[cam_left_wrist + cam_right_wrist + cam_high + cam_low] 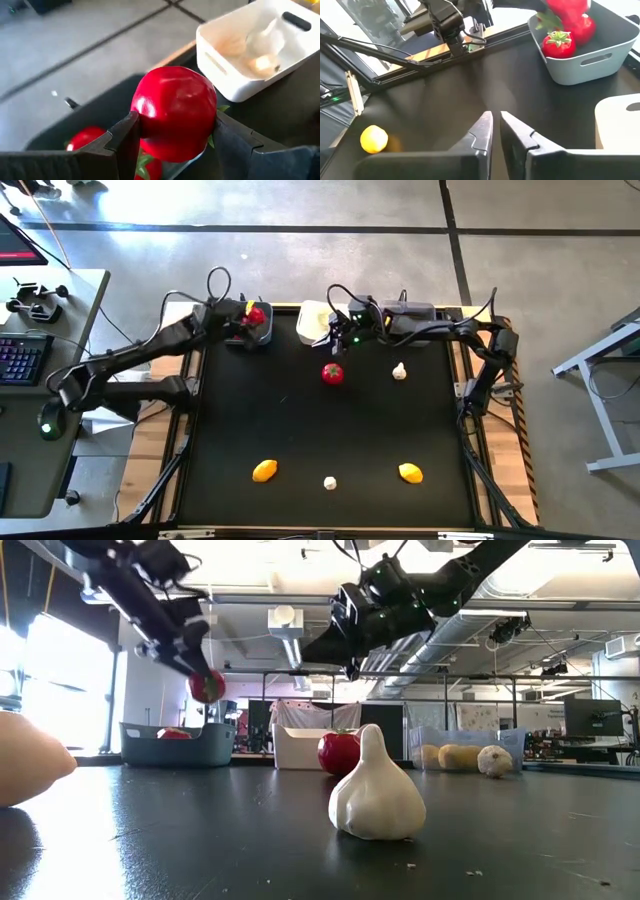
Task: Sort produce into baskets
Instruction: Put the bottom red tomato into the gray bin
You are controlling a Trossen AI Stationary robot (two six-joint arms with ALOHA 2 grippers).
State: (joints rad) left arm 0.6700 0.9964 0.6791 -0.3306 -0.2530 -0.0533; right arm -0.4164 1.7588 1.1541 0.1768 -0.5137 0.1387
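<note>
My left gripper (256,314) is shut on a red tomato (175,112) above the dark grey basket (247,337) at the far left; it also shows in the low view (206,686). Two tomatoes (85,140) lie in that basket. My right gripper (496,125) hangs shut and empty beside the white basket (312,320), which holds garlic bulbs (262,42). A third basket (455,755) with lemons stands at the far right. On the table lie a tomato (332,373), two garlic bulbs (399,370) (330,482) and two lemons (264,470) (410,472). My left gripper pinches the tomato's round sides (142,117) between its two fingers, one on each opposite side. The fingers (180,655) slant down from above. The tomato is lifted clear, above the dark grey basket's opening.
The black mat (300,430) is bare between the loose pieces. The right arm (440,328) stretches along the far edge over the third basket. A desk with a keyboard (20,360) stands off the table's left side.
</note>
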